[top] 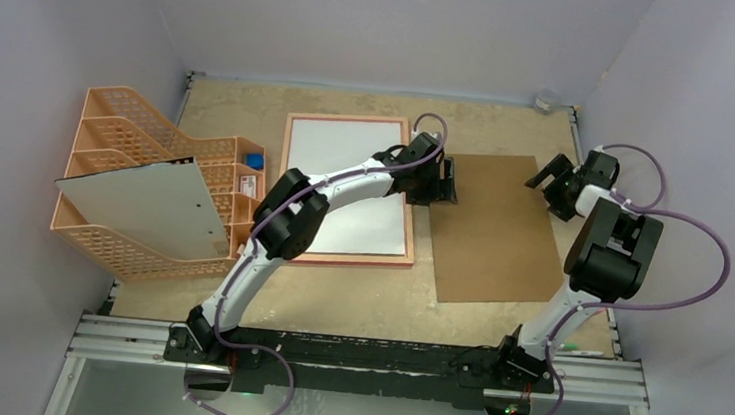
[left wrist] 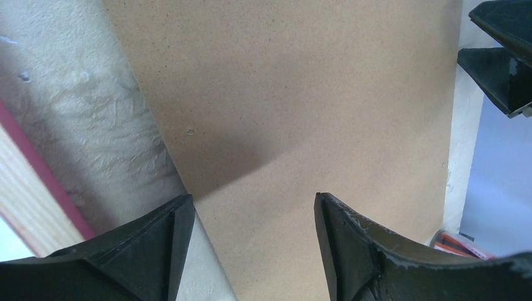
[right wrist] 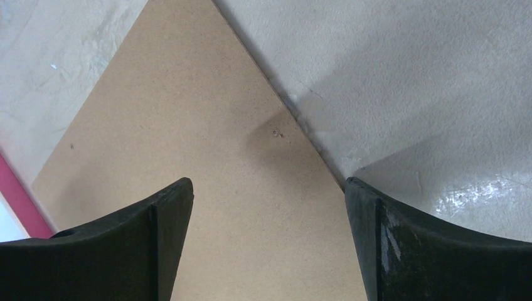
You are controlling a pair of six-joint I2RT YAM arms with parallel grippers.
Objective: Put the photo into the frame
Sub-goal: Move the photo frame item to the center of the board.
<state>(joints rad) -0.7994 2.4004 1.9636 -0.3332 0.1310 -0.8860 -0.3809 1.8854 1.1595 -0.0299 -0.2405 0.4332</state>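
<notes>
Left claw [left wrist: 253, 207], jaws parted and holding nothing, hangs low over the brown backing board [top: 497, 229] at that board's far left edge, just beside the right rail of the frame [top: 351, 119]. Right claw [right wrist: 268, 188], likewise spread wide and empty, hovers over the board's far right corner, its fingers straddling the edge where cardboard meets the worktop [top: 356, 297]. The frame lies flat at the middle of the worktop toward the far edge, pink-red rim showing. The photo [top: 333, 154] lies white side up within it, apparently seated inside the rim, though the left arm crosses it and hides part of the fit. The board lies flat on the right half, a strip of worktop between it and the frame. An orange mesh organiser [top: 121, 116] stands along the left edge, a pale grey sheet [top: 143, 208] leaning across it
</notes>
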